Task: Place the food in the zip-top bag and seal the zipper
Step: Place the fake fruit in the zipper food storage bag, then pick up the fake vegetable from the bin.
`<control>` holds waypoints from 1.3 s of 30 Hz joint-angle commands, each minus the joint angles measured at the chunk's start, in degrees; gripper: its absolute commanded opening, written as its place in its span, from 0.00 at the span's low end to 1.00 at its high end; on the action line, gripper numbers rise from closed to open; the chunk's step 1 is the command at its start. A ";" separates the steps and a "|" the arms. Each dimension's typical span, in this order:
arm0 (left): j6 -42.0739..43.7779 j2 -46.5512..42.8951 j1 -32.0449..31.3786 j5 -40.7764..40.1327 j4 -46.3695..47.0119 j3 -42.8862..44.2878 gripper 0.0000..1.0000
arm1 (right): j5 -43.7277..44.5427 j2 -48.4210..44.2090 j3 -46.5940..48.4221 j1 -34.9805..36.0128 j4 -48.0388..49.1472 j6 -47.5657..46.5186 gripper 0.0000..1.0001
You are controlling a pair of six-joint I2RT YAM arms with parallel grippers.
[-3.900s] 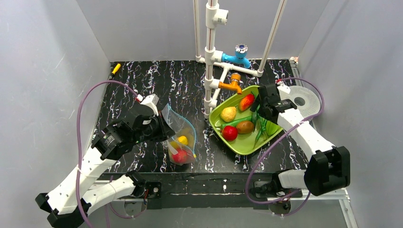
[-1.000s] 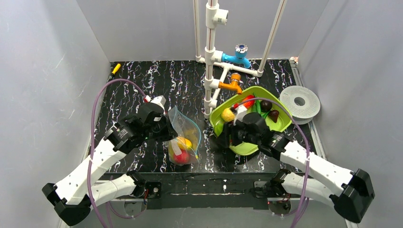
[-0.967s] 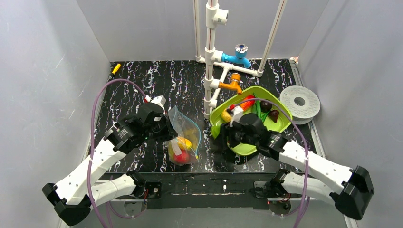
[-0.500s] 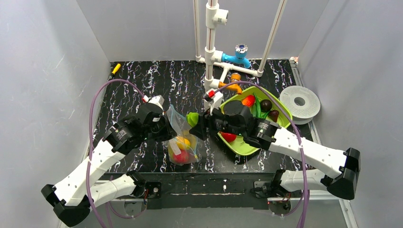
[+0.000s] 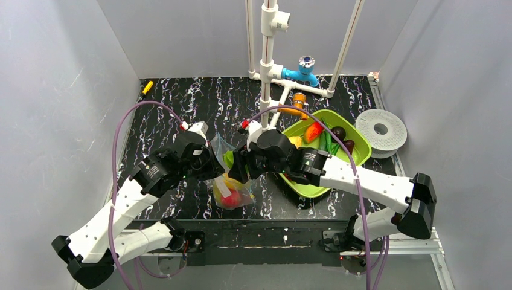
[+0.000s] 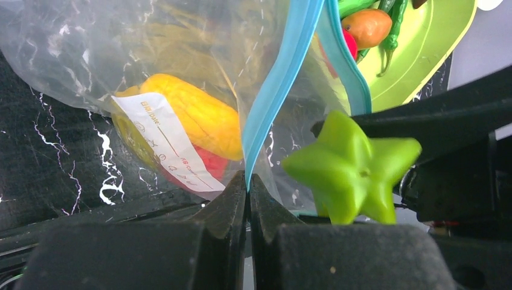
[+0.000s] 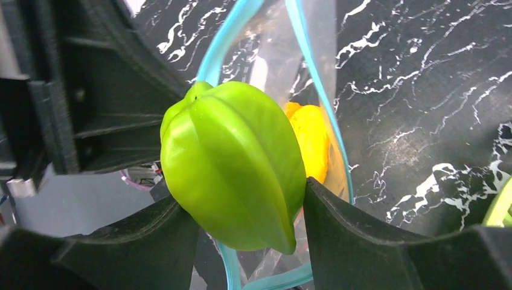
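Note:
The clear zip-top bag (image 5: 232, 184) hangs open, with my left gripper (image 6: 248, 179) shut on its light-blue zipper (image 6: 284, 72) strip at one side. Inside lie a yellow food piece (image 6: 193, 118) and a red one (image 5: 229, 197). My right gripper (image 7: 241, 199) is shut on a green star fruit (image 7: 235, 163), held right at the bag's open mouth (image 7: 314, 72) above the yellow piece. In the top view that star fruit (image 5: 229, 159) sits between the two grippers. More food lies in the lime-green tray (image 5: 357, 151).
A white pipe frame (image 5: 267, 90) with a blue tap (image 5: 302, 69) and an orange tap (image 5: 294, 109) stands behind the tray. A white disc (image 5: 380, 128) lies at the right edge. A small yellow object (image 5: 147, 86) lies back left. Grey walls enclose the table.
My right arm swung left from the tray, carrying the green star fruit to the bag's mouth. The left gripper kept its hold on the zipper strip, hardly moving.

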 commanded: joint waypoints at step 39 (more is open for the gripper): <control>1.07 -1.47 0.34 0.24 0.42 0.97 0.00 | 34.94 -28.76 -16.43 -2.25 -3.39 -2.01 0.88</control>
